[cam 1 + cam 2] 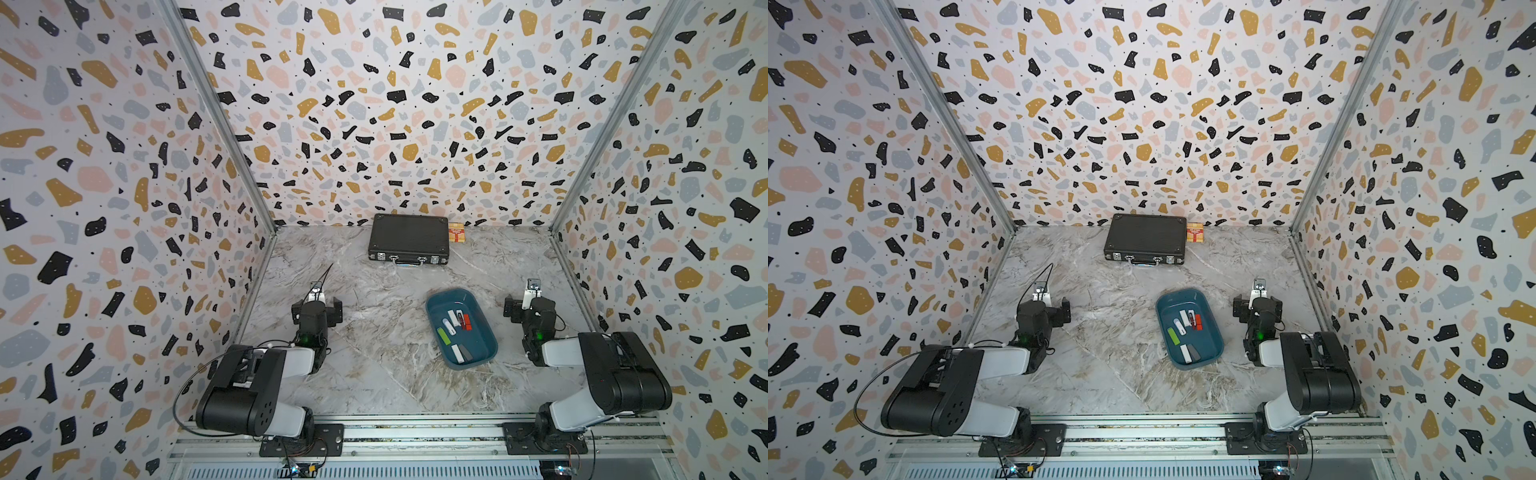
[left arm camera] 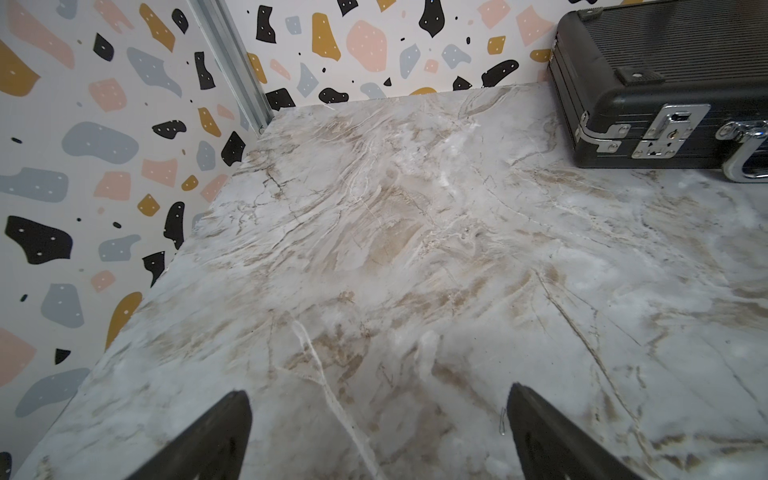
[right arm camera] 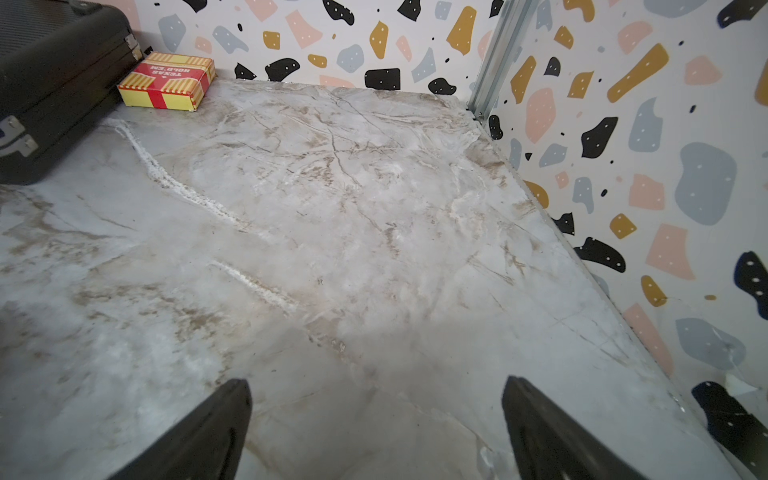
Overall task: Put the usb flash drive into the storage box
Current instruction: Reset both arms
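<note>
Your left gripper and right gripper stand apart, empty. Small coloured usb flash drives lie inside the shallow teal plastic storage box, right of centre; probably finished, so keep away.

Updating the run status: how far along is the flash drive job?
Done, by the look of it: several flash drives, green, red and white among them, lie inside the storage box. In hand: nothing; left gripper and right gripper are open and empty over bare table. Left: no drive shows on the table outside the box, so nothing visible remains.
</note>
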Robot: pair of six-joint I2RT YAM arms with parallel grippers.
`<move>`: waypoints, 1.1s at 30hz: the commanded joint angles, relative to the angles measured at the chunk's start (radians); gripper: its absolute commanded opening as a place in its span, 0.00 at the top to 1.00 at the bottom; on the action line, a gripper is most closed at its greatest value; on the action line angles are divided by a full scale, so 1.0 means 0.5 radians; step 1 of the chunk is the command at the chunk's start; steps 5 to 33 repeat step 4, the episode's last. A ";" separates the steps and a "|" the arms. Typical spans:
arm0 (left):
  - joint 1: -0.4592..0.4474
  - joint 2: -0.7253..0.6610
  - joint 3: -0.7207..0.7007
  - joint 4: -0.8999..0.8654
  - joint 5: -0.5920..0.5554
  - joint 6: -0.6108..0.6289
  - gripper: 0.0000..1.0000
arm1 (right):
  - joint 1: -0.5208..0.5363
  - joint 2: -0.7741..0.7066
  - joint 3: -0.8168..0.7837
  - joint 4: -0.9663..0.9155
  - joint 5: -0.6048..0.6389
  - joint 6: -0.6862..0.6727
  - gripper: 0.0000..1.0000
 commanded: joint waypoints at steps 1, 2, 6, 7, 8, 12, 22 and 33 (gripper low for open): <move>0.007 0.000 0.040 0.064 0.029 0.007 0.00 | -0.007 -0.027 0.007 -0.003 -0.003 -0.006 0.00; 0.007 -0.004 0.035 0.070 0.030 0.006 0.00 | -0.008 -0.027 0.008 -0.005 -0.001 -0.006 0.00; 0.007 -0.020 0.017 0.084 0.030 0.002 0.00 | -0.006 -0.028 0.006 -0.004 -0.003 -0.006 0.00; 0.007 -0.020 0.017 0.084 0.030 0.002 0.00 | -0.006 -0.028 0.006 -0.004 -0.003 -0.006 0.00; 0.007 -0.020 0.017 0.084 0.030 0.002 0.00 | -0.006 -0.028 0.006 -0.004 -0.003 -0.006 0.00; 0.007 -0.020 0.017 0.084 0.030 0.002 0.00 | -0.006 -0.028 0.006 -0.004 -0.003 -0.006 0.00; 0.007 -0.020 0.017 0.084 0.030 0.002 0.00 | -0.006 -0.028 0.006 -0.004 -0.003 -0.006 0.00; 0.007 -0.020 0.017 0.084 0.030 0.002 0.00 | -0.006 -0.028 0.006 -0.004 -0.003 -0.006 0.00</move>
